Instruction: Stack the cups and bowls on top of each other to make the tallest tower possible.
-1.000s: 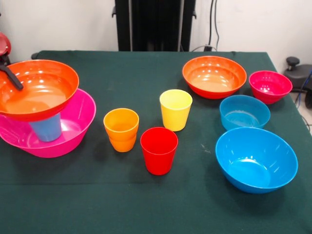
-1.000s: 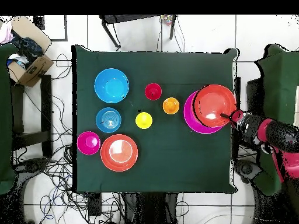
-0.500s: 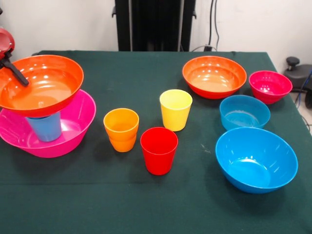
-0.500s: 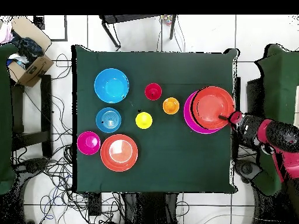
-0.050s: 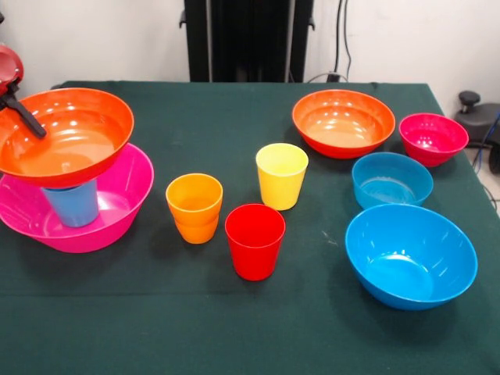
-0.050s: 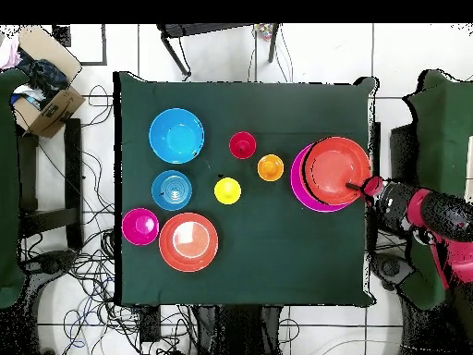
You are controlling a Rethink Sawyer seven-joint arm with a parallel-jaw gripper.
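The orange-red bowl [image 5: 64,134] hides the light blue cup's [image 5: 73,205] top. The end effector [image 5: 17,109] is cut off at the left edge, its grip unreadable.

One camera is sitting low and close at the near edge of the dark green cloth-covered worktop [image 5: 234,328], looking across it toward a white wall and a black upright column [image 5: 248,39]. The other is hanging high above, looking straight down and taking in the whole worktop [image 6: 268,250] plus tiled floor [image 6: 102,55] and cables around it. Both are sharing the green surface, turned half round between them.
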